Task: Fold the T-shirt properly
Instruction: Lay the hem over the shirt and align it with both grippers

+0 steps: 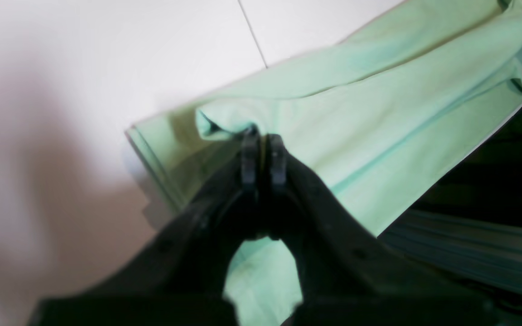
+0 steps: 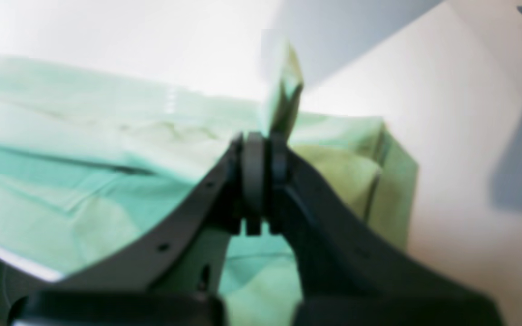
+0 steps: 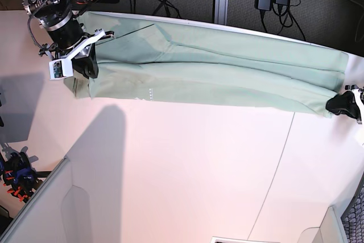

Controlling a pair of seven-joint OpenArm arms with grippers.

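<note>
The pale mint-green T-shirt (image 3: pixel 216 72) lies stretched in a long folded band across the far side of the white table. My left gripper (image 1: pixel 263 142) is shut on a pinched fold of the shirt (image 1: pixel 379 113) at its end; in the base view it (image 3: pixel 333 106) sits at the band's right end. My right gripper (image 2: pixel 261 140) is shut on a raised fold of the shirt (image 2: pixel 107 149) near its other end; in the base view it (image 3: pixel 85 69) is at the band's left end.
The table's far edge (image 3: pixel 239 29) runs just behind the shirt, with cables and stands beyond it. A seam (image 3: pixel 278 157) crosses the table top on the right. A grey bin (image 3: pixel 40 209) stands at the lower left.
</note>
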